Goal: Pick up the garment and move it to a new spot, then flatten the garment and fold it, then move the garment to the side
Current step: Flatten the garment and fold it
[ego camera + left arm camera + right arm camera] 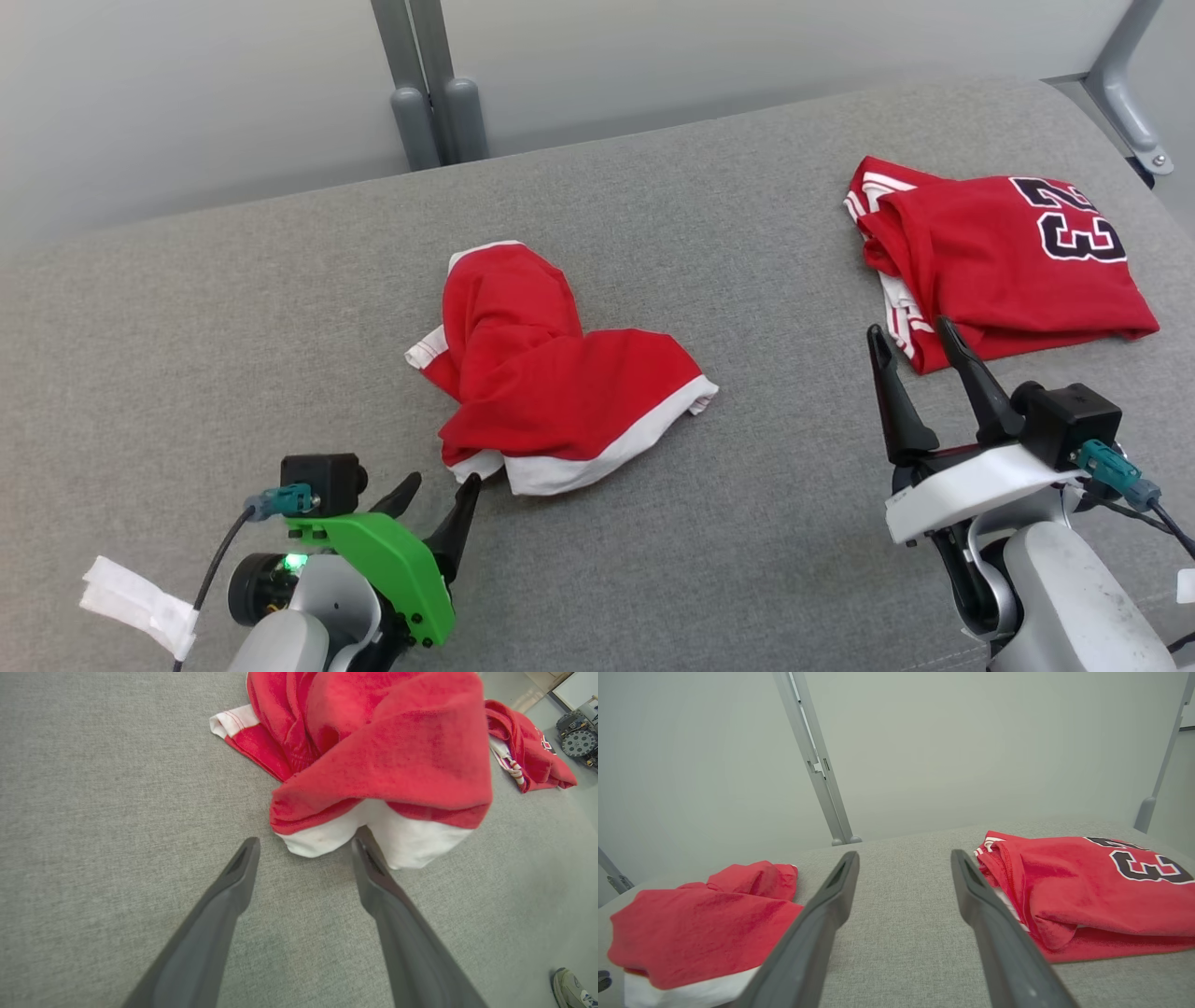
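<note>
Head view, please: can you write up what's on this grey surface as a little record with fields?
Base: grey fabric surface
Centre: crumpled red garment, white hems
Far right: folded red jersey, number 23
Left gripper: open, one fingertip at the garment's white hem
Right gripper: open, empty, beside the jersey

A: Cover of the tabletop (233, 308)?
B: Grey woven cloth, matt, coarse-grained.
A: And the garment (551, 373)?
B: Soft red cloth, matt, creased, with a white cloth band along the edge.
A: The jersey (1008, 261)?
B: The same matt red cloth, with flat printed numerals.
A: The jaws?
B: Dark, smooth, dull, plastic by the look. The left gripper (441, 483) has a green bracket (383, 560) of faintly glossy plastic. The right gripper (910, 329) has a white bracket (962, 485), matt.
A: The posts (429, 84)?
B: Grey metal, smooth satin finish.
</note>
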